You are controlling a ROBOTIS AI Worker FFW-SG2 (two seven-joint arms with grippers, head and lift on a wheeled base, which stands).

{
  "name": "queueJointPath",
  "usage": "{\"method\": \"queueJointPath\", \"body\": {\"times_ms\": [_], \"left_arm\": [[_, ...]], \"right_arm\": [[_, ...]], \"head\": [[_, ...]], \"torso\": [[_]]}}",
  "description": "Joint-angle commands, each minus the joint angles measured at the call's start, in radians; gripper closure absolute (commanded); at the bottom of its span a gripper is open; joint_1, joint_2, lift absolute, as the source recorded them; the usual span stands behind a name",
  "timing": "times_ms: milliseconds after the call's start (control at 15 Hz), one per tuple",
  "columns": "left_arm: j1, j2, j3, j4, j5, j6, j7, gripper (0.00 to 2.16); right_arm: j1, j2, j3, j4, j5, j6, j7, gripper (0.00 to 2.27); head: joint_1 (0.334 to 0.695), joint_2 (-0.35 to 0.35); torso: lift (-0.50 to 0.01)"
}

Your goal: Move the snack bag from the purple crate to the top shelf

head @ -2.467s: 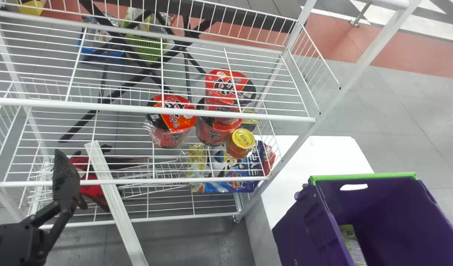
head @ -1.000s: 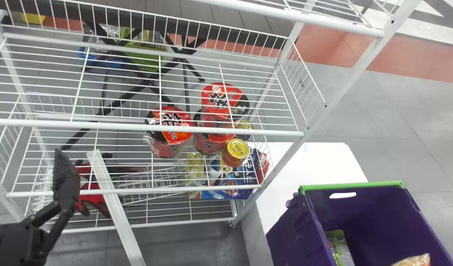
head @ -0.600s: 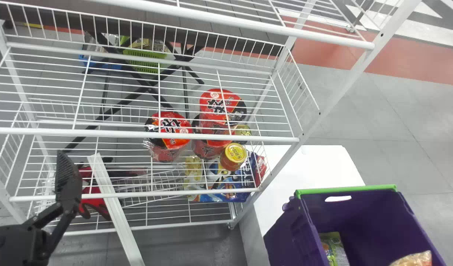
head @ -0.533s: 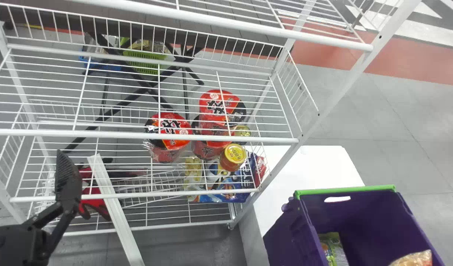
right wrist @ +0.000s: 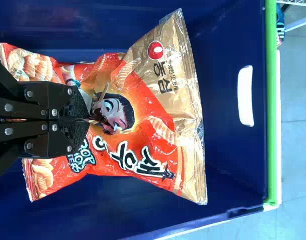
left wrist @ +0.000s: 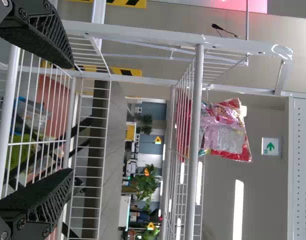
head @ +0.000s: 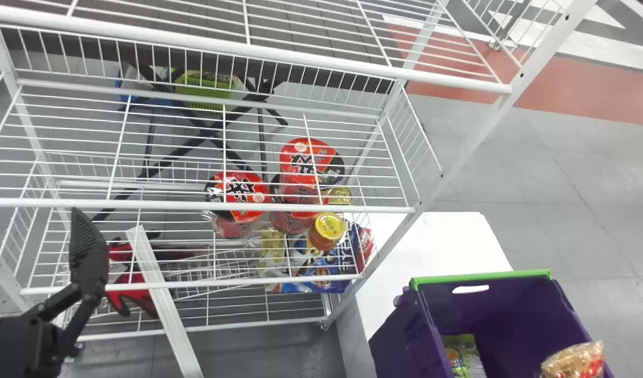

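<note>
In the head view the snack bag (head: pixel 573 361) shows at the bottom right, inside the purple crate (head: pixel 489 310). The right wrist view has the orange and gold snack bag (right wrist: pixel 147 117) up close, with my right gripper (right wrist: pixel 85 120) shut on a pinch of its front. Dark crate walls surround the bag there. At the head view's left my left gripper (head: pixel 87 252) is parked before the rack; in the left wrist view the left gripper (left wrist: pixel 67 120) stands open with nothing between its fingers. The top shelf (left wrist: pixel 195 110) of the rack carries a red and pink bag (left wrist: pixel 225 131).
Red noodle cups (head: pixel 240 194) and a yellow-lidded jar (head: pixel 327 230) stand on a lower rack level. A slanted white bar (head: pixel 161 299) is near the left arm. The rack's right post (head: pixel 457 157) rises between shelves and crate. Another green packet (head: pixel 464 357) lies in the crate.
The head view has shifted upward over the rack, so more of an upper shelf shows. The snack bag has come into view at the crate's bottom right and shows more of itself.
</note>
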Motion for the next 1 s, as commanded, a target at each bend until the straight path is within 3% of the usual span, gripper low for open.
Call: {"method": "queueJointPath", "body": {"times_ms": [0,933], "left_arm": [[0.005,0.0,0.0,-0.01,0.0,0.003,0.0,0.07],[0.013,0.002,-0.009,-0.058,-0.01,0.104,-0.002,0.07]], "right_arm": [[-0.003,0.0,-0.001,0.004,0.0,-0.007,-0.005,1.66],[-0.017,-0.002,-0.004,0.015,-0.017,-0.025,-0.016,1.66]], "head": [[0.695,-0.35],[0.695,-0.35]], "torso": [[-0.331],[-0.275]]}}
